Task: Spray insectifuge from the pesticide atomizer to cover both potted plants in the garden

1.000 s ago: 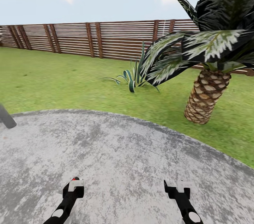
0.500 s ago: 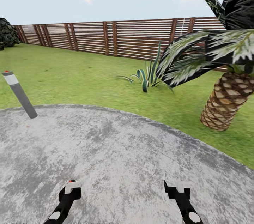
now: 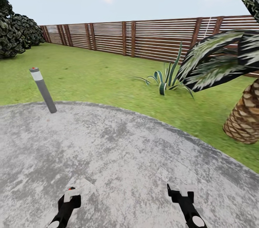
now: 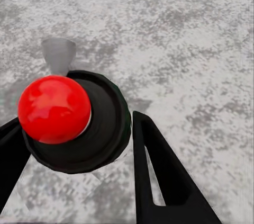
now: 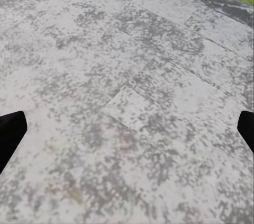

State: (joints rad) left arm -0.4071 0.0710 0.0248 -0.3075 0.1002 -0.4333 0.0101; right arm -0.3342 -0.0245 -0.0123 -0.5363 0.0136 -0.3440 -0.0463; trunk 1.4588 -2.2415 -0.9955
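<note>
Ground, near: round grey paved patio (image 3: pixel 126 156), mottled light and dark, faint slab seams; it lies under and ahead of both sets of jaws.
Patio edge: darker curved border, lawn (image 3: pixel 97 77) beyond it, well ahead of the jaws.
Bollard lamp (image 3: pixel 43 90): grey post, pale band, red dot on top; stands tilted in view at the patio rim, ahead and left of the left jaws.
Agave (image 3: pixel 164 79): striped long leaves, on grass, far ahead of the right jaws.
Palm (image 3: pixel 245 118): scaly brown trunk, dark fronds, ahead and right of the right jaws.
Fence (image 3: pixel 144 39): brown horizontal slats, spans the far lawn.
Shrubs (image 3: pixel 14 30): dark, far left.
Sky: pale blue, thin cloud.
</note>
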